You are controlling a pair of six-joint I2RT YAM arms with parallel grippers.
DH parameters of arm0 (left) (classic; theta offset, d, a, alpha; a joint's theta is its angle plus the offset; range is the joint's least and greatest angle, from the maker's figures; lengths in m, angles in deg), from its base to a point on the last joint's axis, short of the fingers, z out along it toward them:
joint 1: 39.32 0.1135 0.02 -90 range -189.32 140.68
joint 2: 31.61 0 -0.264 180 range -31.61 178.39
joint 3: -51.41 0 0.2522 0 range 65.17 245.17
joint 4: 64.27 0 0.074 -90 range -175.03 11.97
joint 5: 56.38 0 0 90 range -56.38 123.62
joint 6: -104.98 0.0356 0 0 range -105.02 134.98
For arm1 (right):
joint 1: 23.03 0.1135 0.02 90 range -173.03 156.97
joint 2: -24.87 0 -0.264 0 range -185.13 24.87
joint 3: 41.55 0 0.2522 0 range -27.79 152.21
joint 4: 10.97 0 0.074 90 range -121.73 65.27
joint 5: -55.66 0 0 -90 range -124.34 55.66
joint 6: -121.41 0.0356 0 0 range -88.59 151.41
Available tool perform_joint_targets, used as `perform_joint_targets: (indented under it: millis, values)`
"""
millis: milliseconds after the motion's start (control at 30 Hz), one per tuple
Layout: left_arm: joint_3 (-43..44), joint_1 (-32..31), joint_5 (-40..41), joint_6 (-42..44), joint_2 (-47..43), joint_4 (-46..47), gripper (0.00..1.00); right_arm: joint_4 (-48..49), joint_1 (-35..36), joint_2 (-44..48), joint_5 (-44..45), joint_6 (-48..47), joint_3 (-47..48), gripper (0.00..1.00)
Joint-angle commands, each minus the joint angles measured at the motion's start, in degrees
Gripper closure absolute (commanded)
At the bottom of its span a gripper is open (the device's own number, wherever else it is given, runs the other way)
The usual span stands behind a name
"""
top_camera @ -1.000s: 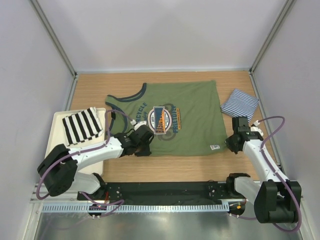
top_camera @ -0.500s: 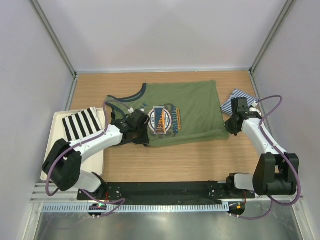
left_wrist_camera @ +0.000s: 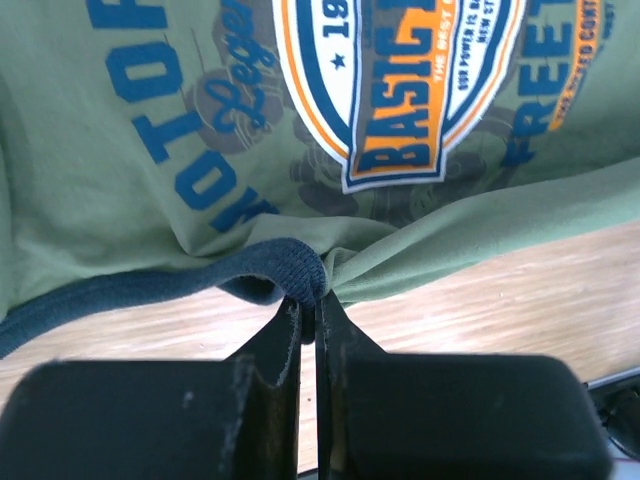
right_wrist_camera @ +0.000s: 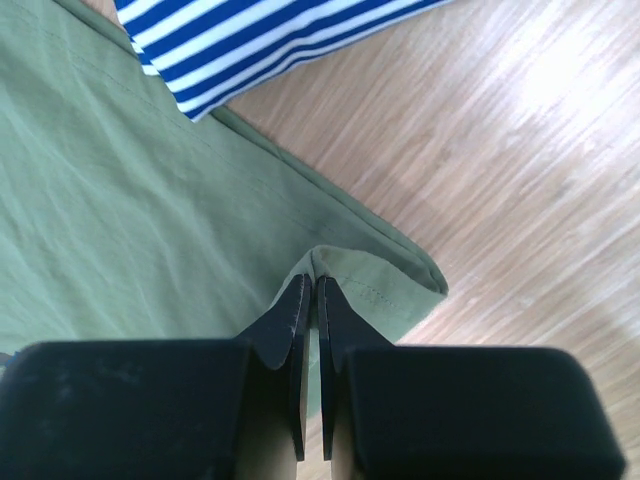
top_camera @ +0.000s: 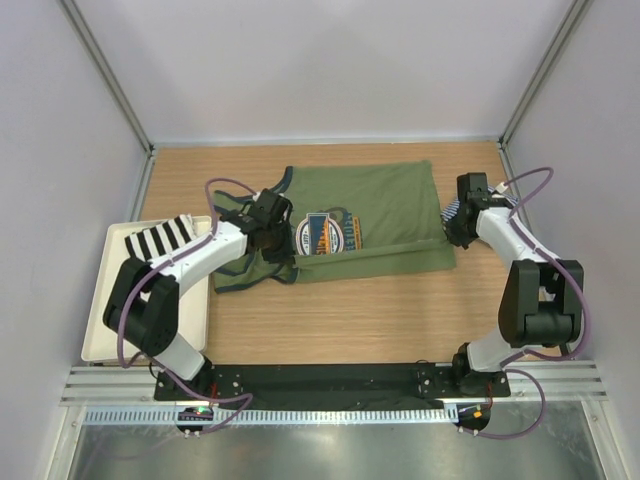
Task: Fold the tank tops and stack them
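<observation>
- Olive jersey: the green top (top_camera: 385, 200) is lying across the middle of the table (top_camera: 350, 320), its near edge doubled back over the body.
- Navy trim is edging the neck and armholes; a round orange, navy and white badge is sitting among blue chest lettering.
- The left gripper (left_wrist_camera: 310, 312) is pinching the navy trim, its jaws closed to a sliver on the cloth.
- The right gripper (right_wrist_camera: 310, 290) is clamping a hem corner just as tightly.
- The fabric is probably behaving as light, limp and stretchy — sagging and creasing between the two holds. The thicker trim and stitched hem are likely offering the surest grip.
- The striped top (right_wrist_camera: 270, 40), blue and white, is lying folded at the right, touching the green hem.
</observation>
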Motion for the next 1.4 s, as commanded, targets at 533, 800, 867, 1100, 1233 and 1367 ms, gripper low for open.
perform_joint_targets:
  millis: [533,800,867,1100,1233,1367]
  values:
    - [14.75,4.59,1.99,3.16,12.13,-4.3,1.0,2.83,-0.68,-9.74,2.31,3.47,11.16,0.99]
    - [19.06,5.73,2.61,3.78,15.91,-5.87,1.0,3.18,-0.68,-13.43,2.48,3.91,13.97,0.99]
    - [20.2,6.08,2.7,4.13,16.79,-6.14,1.0,3.09,-0.68,-14.22,2.57,4.0,14.93,0.99]
    - [22.14,7.49,2.7,4.39,18.72,-6.23,1.0,2.3,-0.68,-16.42,2.49,4.53,18.01,0.99]
    - [23.54,8.37,2.61,4.48,19.69,-6.05,1.0,2.12,-0.68,-18.27,2.05,4.96,19.68,0.99]
    - [25.47,8.89,2.52,4.74,21.1,-6.32,1.0,1.69,-0.68,-20.2,2.04,5.23,21.96,0.99]
